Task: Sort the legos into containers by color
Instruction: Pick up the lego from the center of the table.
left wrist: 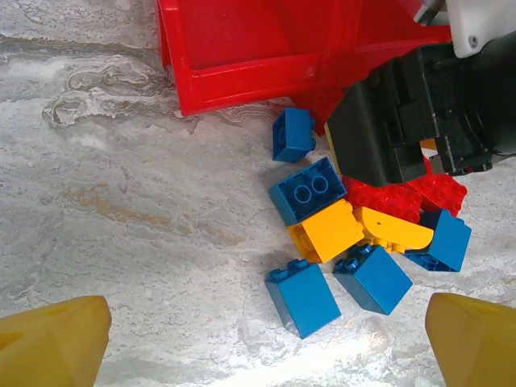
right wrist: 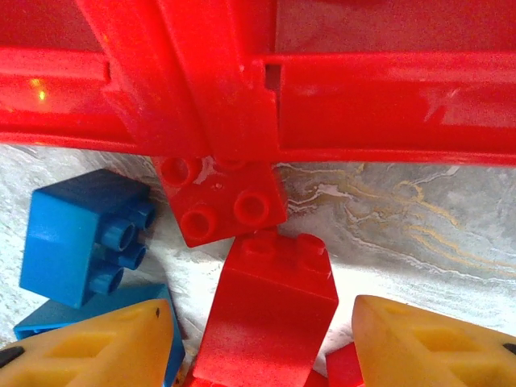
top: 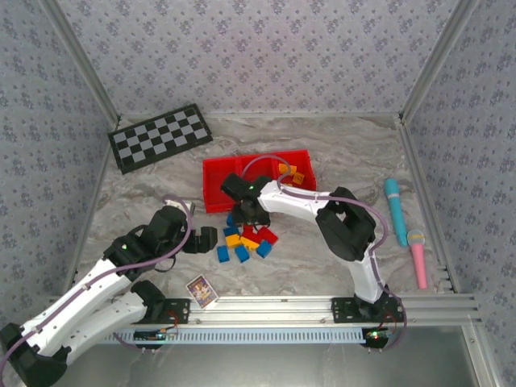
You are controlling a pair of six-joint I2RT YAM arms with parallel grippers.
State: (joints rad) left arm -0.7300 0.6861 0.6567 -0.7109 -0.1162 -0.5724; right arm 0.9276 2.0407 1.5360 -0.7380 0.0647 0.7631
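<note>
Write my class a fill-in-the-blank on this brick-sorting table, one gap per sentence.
The tray is coloured ____. The brick between the right gripper's fingers is ____. The checkerboard lies at the table's far ____ corner. The left gripper's jaws stand ____.
Missing words: red; red; left; open.

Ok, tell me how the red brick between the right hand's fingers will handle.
The red brick looks like hard moulded plastic: likely stiff and light. Its glossy sides might slip. Flat faces should stop it rolling, but it seems to touch a second red brick and may nudge it.
</note>
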